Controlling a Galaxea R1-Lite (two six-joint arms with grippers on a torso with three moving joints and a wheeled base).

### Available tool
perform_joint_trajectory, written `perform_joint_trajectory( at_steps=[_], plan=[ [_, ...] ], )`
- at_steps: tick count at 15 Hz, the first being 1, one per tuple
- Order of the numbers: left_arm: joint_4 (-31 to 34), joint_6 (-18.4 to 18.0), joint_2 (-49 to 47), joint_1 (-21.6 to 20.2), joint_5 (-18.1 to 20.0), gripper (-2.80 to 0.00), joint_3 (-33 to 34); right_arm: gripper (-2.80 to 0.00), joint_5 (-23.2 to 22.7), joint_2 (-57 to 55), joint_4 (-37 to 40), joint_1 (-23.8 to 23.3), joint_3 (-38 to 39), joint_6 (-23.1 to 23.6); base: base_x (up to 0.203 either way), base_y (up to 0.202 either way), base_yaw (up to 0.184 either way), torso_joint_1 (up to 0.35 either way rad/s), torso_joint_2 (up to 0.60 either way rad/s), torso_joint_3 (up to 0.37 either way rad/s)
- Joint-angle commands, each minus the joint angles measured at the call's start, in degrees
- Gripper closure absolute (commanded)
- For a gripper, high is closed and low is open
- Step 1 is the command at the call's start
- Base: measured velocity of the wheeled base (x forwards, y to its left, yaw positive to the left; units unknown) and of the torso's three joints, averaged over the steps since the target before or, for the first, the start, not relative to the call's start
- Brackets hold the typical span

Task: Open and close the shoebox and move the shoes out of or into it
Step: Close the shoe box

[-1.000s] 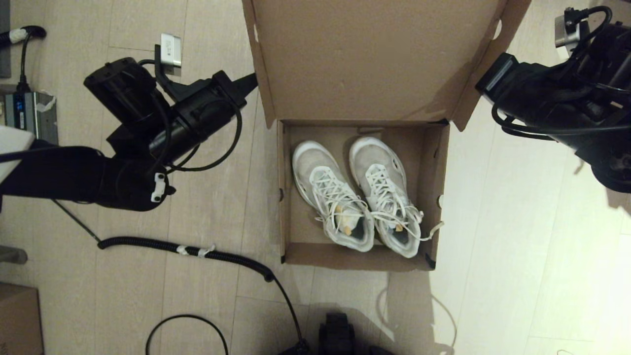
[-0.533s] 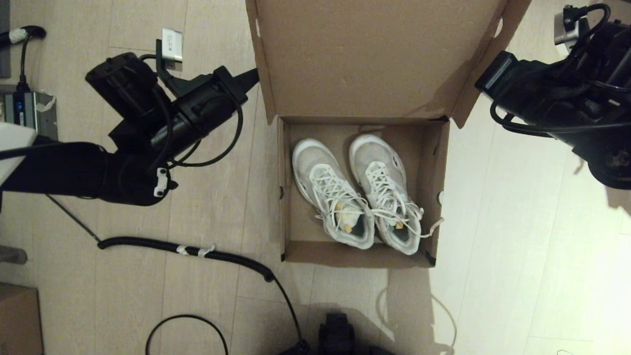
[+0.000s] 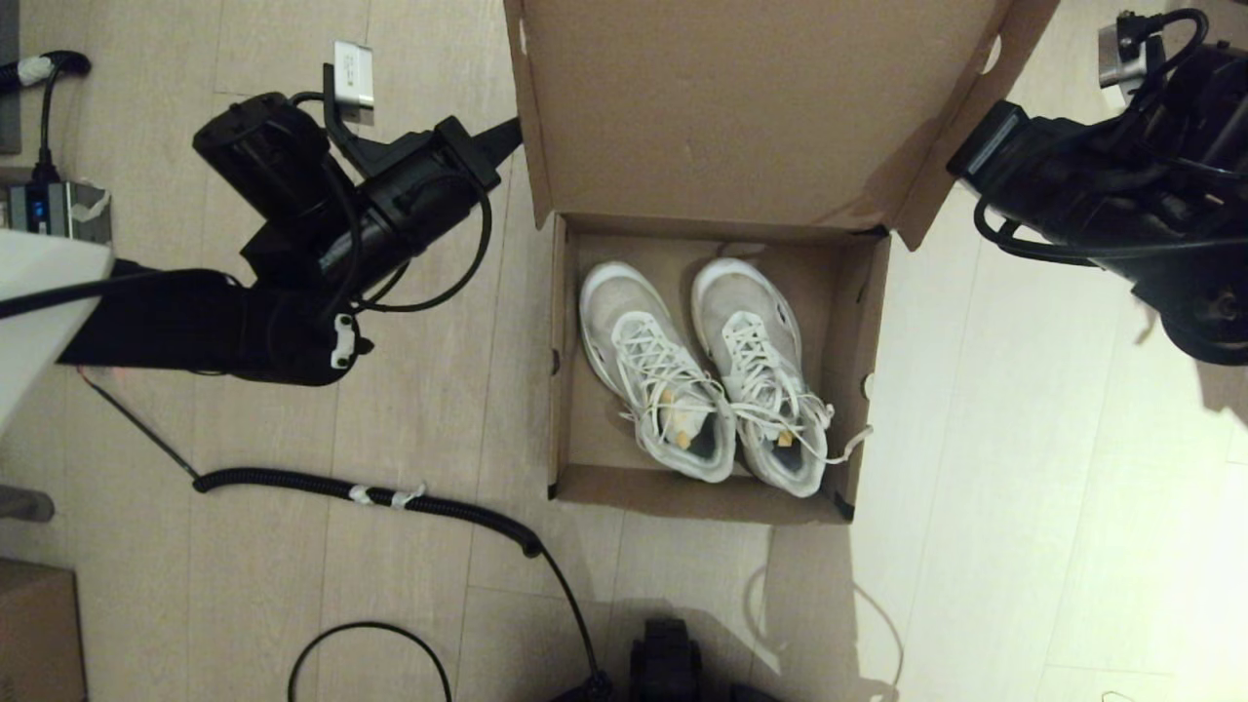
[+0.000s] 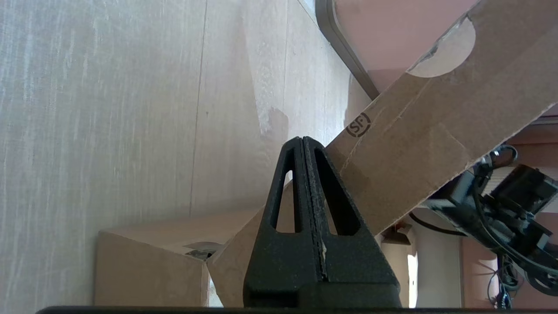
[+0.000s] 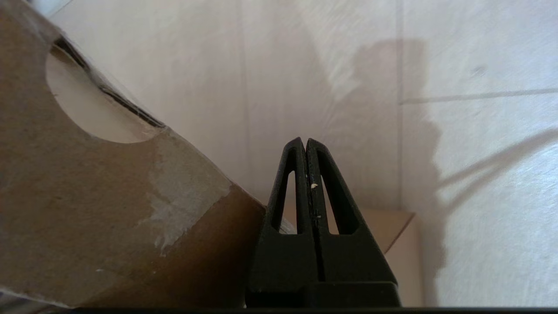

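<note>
The shoebox [image 3: 564, 419] stands open on the floor, its hinged lid [image 3: 741, 107] raised at the far side. The shoes [image 3: 756, 361], white lace-up sneakers, lie side by side inside, toes pointing away from me. My left gripper [image 3: 509, 136] is shut with nothing in it, its tip against the lid's left side flap [image 4: 418, 144]. My right gripper [image 5: 304, 140] is also shut and empty, close beside the lid's right side flap [image 5: 109, 218]. In the head view its tip [image 3: 967, 156] is by that flap's edge.
A coiled black cable [image 3: 361, 492] crosses the wooden floor left of the box. A plain brown carton [image 3: 34, 634] sits at the near left corner, a grey device [image 3: 54, 210] at the far left, and a black part [image 3: 668, 663] at the near edge.
My left gripper has moved right and away from me along the lid's left flap. The lid's left edge has shifted right and the box has slid slightly away. The right arm has barely moved.
</note>
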State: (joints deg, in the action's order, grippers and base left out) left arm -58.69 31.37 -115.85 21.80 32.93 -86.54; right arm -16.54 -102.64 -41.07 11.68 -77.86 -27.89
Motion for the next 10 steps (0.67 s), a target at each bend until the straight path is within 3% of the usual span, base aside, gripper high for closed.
perform_joint_trajectory(
  at_steps=[1, 3, 6, 10],
  plan=[
    [-0.2, 0.2, -1.2, 0.1, 0.1, 0.00, -0.6, 0.00, -2.2, 0.5, -0.4, -0.8, 1.2, -0.2, 0.000, 0.000, 0.000, 0.000, 0.00, 0.000],
    [-0.1, 0.2, -1.3, 0.1, 0.1, 0.00, -0.6, 0.00, -3.0, 0.5, -1.8, -2.3, 1.8, -0.3, 0.000, 0.000, 0.000, 0.000, 0.00, 0.000],
    [-0.1, 0.2, -1.4, 0.2, 0.6, 0.00, -0.5, 0.00, -8.3, 0.4, -5.4, -3.7, 3.7, -1.0, 0.000, 0.000, 0.000, 0.000, 0.00, 0.000],
    [-0.1, 0.2, -2.1, 0.2, 1.2, 0.00, -0.6, 0.00, -10.1, 0.2, -6.9, -5.7, 5.2, -4.4, 0.000, 0.000, 0.000, 0.000, 0.00, 0.000]
  ],
)
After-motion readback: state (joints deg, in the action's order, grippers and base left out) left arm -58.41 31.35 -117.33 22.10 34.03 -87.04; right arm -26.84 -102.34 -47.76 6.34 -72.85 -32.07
